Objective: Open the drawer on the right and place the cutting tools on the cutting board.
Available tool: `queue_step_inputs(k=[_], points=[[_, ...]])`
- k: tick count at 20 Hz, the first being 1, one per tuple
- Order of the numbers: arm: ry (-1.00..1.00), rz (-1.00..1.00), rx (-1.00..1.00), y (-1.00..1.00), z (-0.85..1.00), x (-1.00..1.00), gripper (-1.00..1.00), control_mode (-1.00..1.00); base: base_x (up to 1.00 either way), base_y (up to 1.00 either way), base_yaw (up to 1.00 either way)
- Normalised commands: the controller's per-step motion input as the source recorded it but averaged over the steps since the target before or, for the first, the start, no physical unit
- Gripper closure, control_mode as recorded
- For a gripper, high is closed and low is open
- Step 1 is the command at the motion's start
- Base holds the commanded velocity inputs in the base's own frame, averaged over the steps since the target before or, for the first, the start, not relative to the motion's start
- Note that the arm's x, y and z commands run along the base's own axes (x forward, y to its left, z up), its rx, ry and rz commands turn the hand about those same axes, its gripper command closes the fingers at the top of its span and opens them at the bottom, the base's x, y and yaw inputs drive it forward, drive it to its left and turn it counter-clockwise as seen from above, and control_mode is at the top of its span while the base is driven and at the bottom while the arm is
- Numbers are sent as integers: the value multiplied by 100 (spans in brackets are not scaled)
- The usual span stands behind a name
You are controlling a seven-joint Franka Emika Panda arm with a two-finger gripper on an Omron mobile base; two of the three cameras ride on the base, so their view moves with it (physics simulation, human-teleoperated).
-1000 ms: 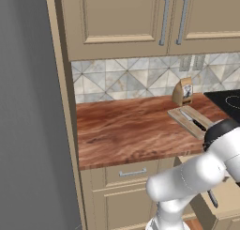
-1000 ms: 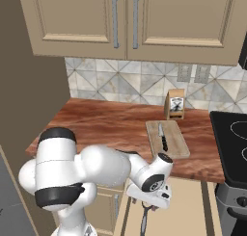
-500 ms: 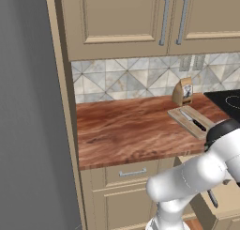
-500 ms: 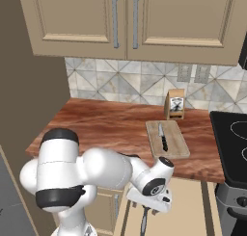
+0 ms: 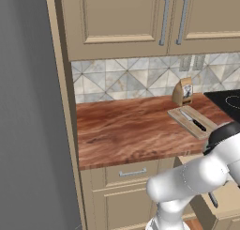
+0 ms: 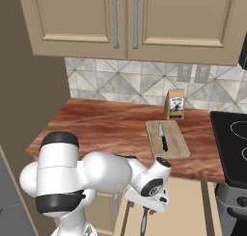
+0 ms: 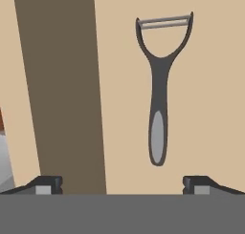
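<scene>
The drawer (image 6: 195, 208) on the right stands pulled out below the counter, its tan floor (image 7: 206, 85) showing in the hand view. On that floor lies a dark grey Y-shaped peeler (image 7: 160, 85), its blade end away from me; it also shows as the peeler (image 6: 143, 224) under my hand. My gripper (image 7: 122, 184) hangs open just above it, with nothing between its fingers and the peeler's handle end ahead of the tips. Seen from the right base, the gripper (image 6: 146, 203) points down into the drawer. One cutting tool, a black-handled knife (image 6: 163, 137), lies on the cutting board (image 6: 176, 142).
A small brown paper bag (image 6: 174, 104) stands behind the board against the tiled wall. A black stove top (image 6: 234, 143) lies to the right. A narrower drawer front with a silver handle (image 5: 132, 172) is to the left. The drawer's shaded side wall (image 7: 62, 85) runs beside the peeler.
My hand has shifted slightly over the open drawer. The jaws stay wide open, and the knife and board have not moved.
</scene>
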Motion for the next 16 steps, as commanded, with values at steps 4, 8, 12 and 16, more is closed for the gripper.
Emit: queue_step_inputs(k=[4,8,12,16], points=[[-1,0,-3,0,-7,0,-100,-100,0,0,0],[-1,0,-4,0,-20,0,-100,-100,0,0,0],[-1,0,-2,0,-28,0,-100,-100,0,0,0],[0,0,0,0,-25,0,-100,-100,0,0,0]])
